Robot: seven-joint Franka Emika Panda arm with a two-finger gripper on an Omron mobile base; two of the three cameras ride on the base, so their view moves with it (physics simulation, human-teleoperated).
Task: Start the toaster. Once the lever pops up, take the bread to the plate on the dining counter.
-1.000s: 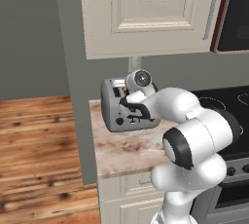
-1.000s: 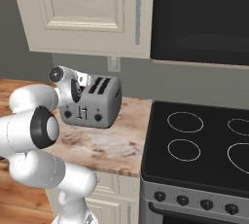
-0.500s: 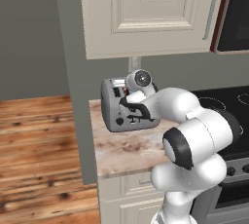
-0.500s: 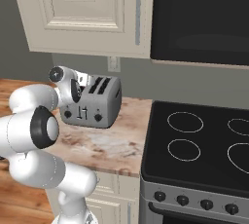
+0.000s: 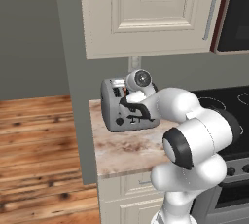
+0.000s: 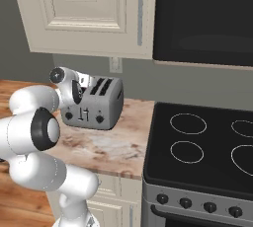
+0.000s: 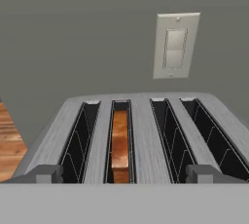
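The grey-silver toaster (image 5: 115, 117) (image 6: 102, 106) (image 7: 146, 135) stands at the back of a narrow marbled counter top (image 6: 109, 148). A tan-brown slice of bread (image 7: 120, 141) sits low in its second slot from the left in the hand view. My gripper (image 7: 124, 174) (image 5: 128, 103) (image 6: 82, 86) hovers just above the toaster's front top edge. It is open, one dark fingertip (image 7: 44, 173) on each side, and nothing is held. The plate and the dining counter are out of view.
A black stove top (image 6: 210, 144) lies right of the counter, under a dark microwave (image 6: 202, 18). Cream wall cabinets (image 5: 146, 13) hang above the toaster. A white light switch (image 7: 176, 45) sits on the grey wall behind it. Wood floor (image 5: 34, 145) lies to the left.
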